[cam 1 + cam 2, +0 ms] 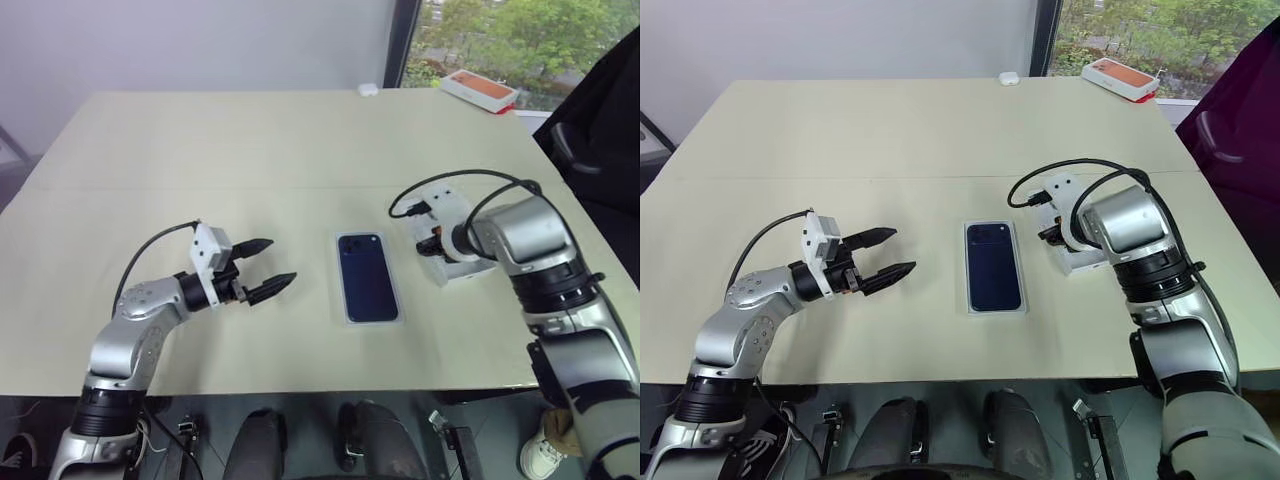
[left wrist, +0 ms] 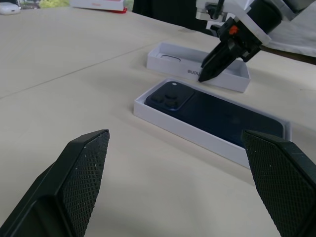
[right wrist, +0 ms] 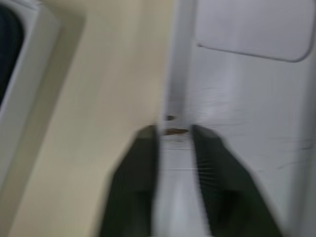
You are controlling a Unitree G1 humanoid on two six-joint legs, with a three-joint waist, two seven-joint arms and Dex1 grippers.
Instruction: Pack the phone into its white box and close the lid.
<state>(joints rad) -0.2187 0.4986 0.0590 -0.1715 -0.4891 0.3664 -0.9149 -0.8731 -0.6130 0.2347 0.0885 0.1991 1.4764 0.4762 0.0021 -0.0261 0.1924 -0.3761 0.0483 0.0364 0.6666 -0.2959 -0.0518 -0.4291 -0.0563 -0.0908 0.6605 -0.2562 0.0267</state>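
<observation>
Left wrist view looks across a beige table (image 1: 200, 150) to the phone (image 2: 207, 111), a dark navy handset lying face down, camera cluster showing, inside the white box (image 2: 163, 114), a shallow tray whose rim frames it on every side. Just beyond the tray, across a narrow strip of bare table, lies the lid (image 2: 170, 60), open side up, with a rounded recess visible in its white inner face. The right gripper (image 2: 210, 69) comes down steeply onto the lid's wall nearest the phone; in the right wrist view its two black fingers (image 3: 138, 173) are drawn close together, one on each side of that thin white wall, closing on it. From the head camera, the left gripper (image 1: 268, 266) hovers level above the table to the left of the white box, apart from it, its fingers spread wide with nothing between them. Far beyond the box, at the table's far right corner, rests a flat orange-topped box (image 1: 480, 88), with a small white case (image 1: 368, 90) near the far edge.
</observation>
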